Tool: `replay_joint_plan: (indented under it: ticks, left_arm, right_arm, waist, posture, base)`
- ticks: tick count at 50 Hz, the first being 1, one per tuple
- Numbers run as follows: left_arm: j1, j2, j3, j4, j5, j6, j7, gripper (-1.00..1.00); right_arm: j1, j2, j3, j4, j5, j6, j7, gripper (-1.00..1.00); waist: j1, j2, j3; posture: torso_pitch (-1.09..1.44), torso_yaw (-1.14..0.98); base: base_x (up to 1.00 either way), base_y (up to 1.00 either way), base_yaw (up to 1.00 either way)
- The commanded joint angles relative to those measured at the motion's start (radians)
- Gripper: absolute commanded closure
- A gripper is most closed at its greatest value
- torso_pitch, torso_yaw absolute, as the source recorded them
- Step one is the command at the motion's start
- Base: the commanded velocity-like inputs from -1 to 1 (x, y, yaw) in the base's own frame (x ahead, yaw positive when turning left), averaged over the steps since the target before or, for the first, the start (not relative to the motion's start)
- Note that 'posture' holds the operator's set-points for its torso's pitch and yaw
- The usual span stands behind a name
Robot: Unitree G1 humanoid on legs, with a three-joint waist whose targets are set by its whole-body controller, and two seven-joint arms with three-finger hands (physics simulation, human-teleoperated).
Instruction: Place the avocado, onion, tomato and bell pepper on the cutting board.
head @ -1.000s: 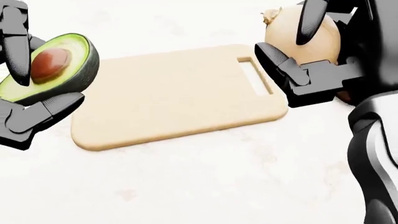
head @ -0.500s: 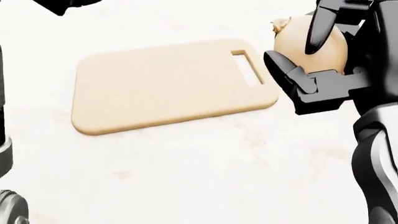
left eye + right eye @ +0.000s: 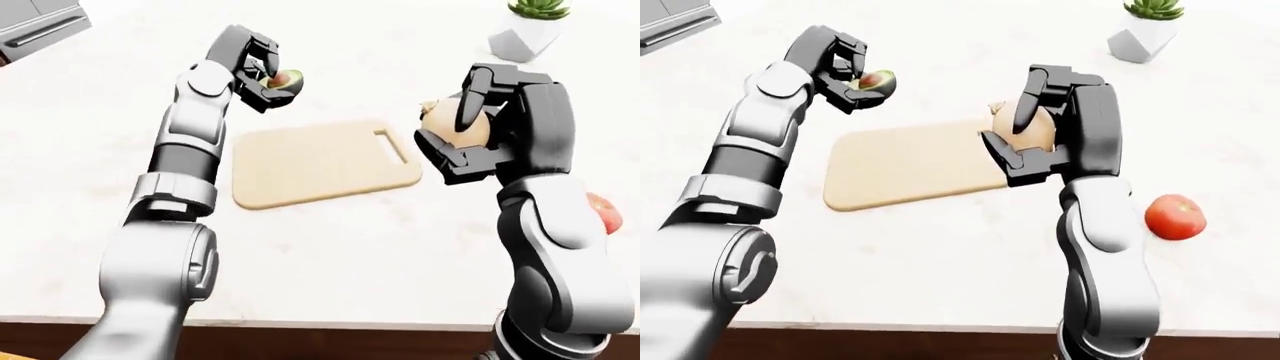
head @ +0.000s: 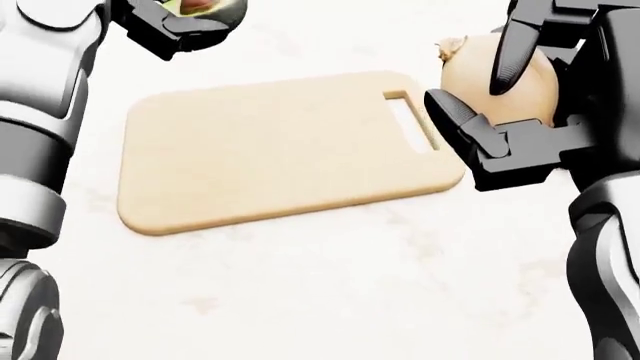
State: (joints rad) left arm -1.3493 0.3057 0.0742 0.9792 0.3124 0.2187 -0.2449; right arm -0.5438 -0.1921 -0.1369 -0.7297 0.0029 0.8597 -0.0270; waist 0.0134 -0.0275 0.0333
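Observation:
The tan cutting board (image 4: 280, 150) lies bare on the white counter, its handle slot at the right. My left hand (image 3: 262, 75) is shut on the halved avocado (image 3: 286, 79) and holds it above the counter, just past the board's top left corner. My right hand (image 4: 500, 97) is shut on the pale onion (image 4: 505, 75), raised beside the board's right end. A red tomato (image 3: 1174, 217) rests on the counter to the right of my right arm. No bell pepper shows in any view.
A white faceted pot with a green succulent (image 3: 526, 31) stands at the top right of the counter. A grey appliance corner (image 3: 35, 26) shows at the top left. The counter's near edge (image 3: 300, 324) runs along the bottom.
My left hand has carried the avocado from the board's left side up to beyond its top left corner. The right hand still holds the onion in nearly the same place. The view shifted slightly.

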Motion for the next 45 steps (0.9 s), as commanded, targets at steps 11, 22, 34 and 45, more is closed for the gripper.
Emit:
replay_joint_plan:
  ticks: [11, 22, 34, 45]
  left_arm:
    - [0.007, -0.016, -0.001, 0.009, -0.022, -0.091, 0.035, 1.00]
    - [0.122, -0.024, -0.008, -0.067, 0.005, -0.049, 0.022, 1.00]
    - [0.132, -0.030, -0.008, -0.031, 0.016, -0.054, 0.028, 1.00]
    - [0.128, -0.029, -0.006, -0.010, 0.013, -0.062, 0.032, -0.36]
  right_arm:
    - [0.012, 0.006, 0.004, -0.021, -0.023, -0.071, 0.003, 1.00]
    - [-0.023, 0.003, 0.005, -0.017, -0.025, -0.043, 0.004, 1.00]
    - [-0.004, 0.016, 0.012, -0.009, -0.031, -0.065, 0.001, 1.00]
    - [0.018, 0.025, 0.019, -0.008, -0.040, -0.082, 0.004, 1.00]
  waist:
    - [-0.006, 0.005, -0.033]
    - [-0.011, 0.011, -0.029]
    - [-0.009, 0.010, -0.027]
    - [-0.006, 0.010, -0.030]
  posture:
    - [0.00, 0.00]
    - [0.00, 0.00]
    - [0.00, 0.00]
    - [0.00, 0.00]
  base:
    - [0.00, 0.00, 0.00]
    - [0.00, 0.00, 0.00]
    - [0.00, 0.00, 0.00]
    - [0.00, 0.00, 0.00]
